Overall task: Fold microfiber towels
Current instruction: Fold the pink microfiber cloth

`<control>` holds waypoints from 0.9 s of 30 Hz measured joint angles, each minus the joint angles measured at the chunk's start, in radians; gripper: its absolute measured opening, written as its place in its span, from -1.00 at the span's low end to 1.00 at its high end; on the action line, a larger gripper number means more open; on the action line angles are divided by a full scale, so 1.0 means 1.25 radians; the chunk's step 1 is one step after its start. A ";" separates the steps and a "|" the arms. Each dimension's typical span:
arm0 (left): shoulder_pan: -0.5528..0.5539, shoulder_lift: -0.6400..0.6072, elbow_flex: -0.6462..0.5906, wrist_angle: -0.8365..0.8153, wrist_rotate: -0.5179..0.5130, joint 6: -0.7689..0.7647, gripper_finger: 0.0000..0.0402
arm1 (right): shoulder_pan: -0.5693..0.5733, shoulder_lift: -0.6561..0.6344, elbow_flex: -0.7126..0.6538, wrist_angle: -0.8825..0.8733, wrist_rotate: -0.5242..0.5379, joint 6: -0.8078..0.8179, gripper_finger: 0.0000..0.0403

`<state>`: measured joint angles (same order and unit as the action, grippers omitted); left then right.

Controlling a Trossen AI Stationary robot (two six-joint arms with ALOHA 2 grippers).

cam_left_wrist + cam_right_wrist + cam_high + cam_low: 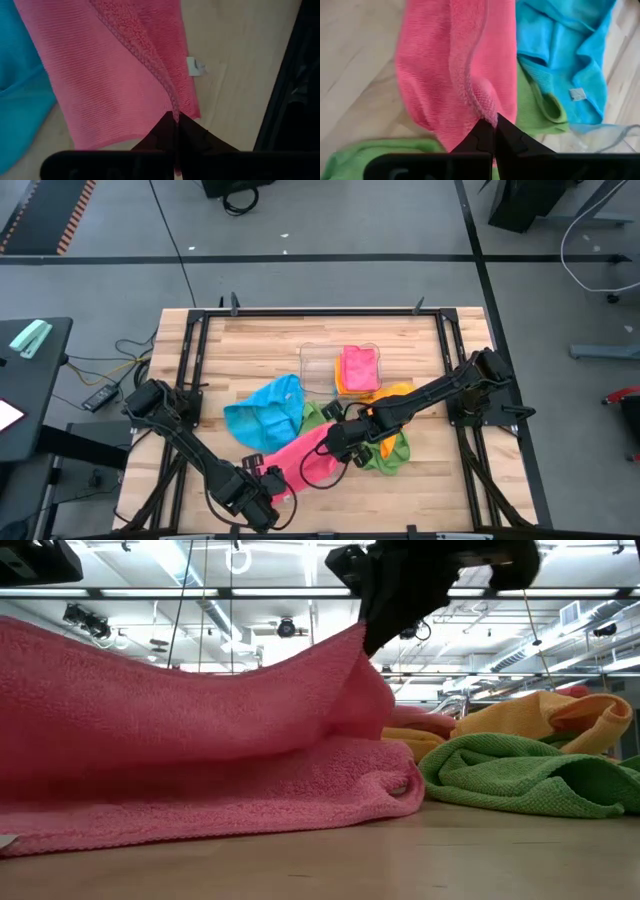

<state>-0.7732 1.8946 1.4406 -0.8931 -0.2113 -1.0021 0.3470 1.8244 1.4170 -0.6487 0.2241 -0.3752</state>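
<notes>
High view, lower centre: pink microfiber towel (305, 452) stretched between left gripper (268, 477) and right gripper (337, 442).
Wrist views: fingers of both pinching pink hem.
Risk: uneven pull slipping hem, snagging green cloth (540, 107).

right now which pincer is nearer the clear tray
Right. The right pincer grips the pink towel just in front of the clear tray, among the loose towels. The left pincer holds the same towel's other end at the table's front edge, farther off.
</notes>
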 joint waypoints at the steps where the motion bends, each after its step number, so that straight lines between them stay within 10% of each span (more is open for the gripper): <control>1: -0.002 0.004 0.000 -0.002 0.001 0.001 -0.95 | 0.003 0.000 0.000 0.001 -0.001 -0.001 -0.96; 27: -0.004 0.030 -0.001 0.029 0.017 -0.006 -0.75 | 0.008 0.009 0.000 0.010 -0.048 0.040 -0.96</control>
<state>-0.7784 1.9320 1.4399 -0.8562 -0.1897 -1.0100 0.3565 1.8359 1.4165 -0.6361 0.1638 -0.3256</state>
